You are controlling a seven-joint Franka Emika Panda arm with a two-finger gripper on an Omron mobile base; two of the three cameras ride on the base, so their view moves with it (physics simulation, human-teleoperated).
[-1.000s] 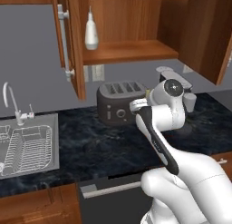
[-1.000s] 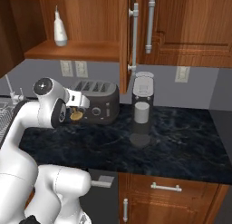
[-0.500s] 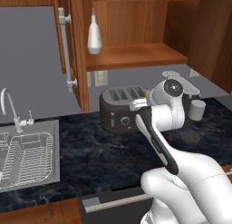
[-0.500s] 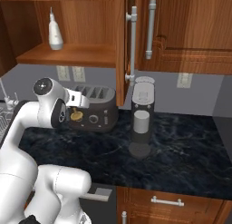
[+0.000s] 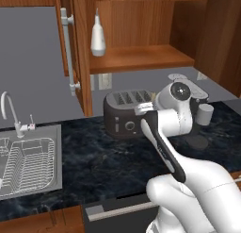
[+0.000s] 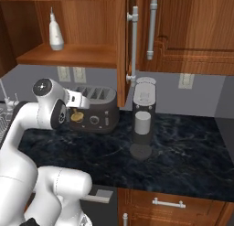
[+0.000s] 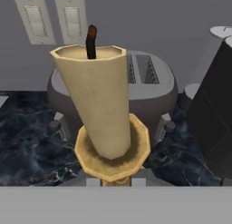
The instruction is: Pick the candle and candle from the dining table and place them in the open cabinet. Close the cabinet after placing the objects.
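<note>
Pincer is clamped low on the gold candlestick of the taper candle, keeping it upright and clear of the black table, just before the toaster. Above, the open cabinet shelf awaits it beside a white bottle.

Matt waxy candle on glossy gold holder; polished marble counter; wooden cabinet.

The robot's glossy white arm is built of rounded, bulbous segments. A long dark grey band runs down the forearm. The upper joint is capped by a dark round disc with a small pale centre mark.
</note>
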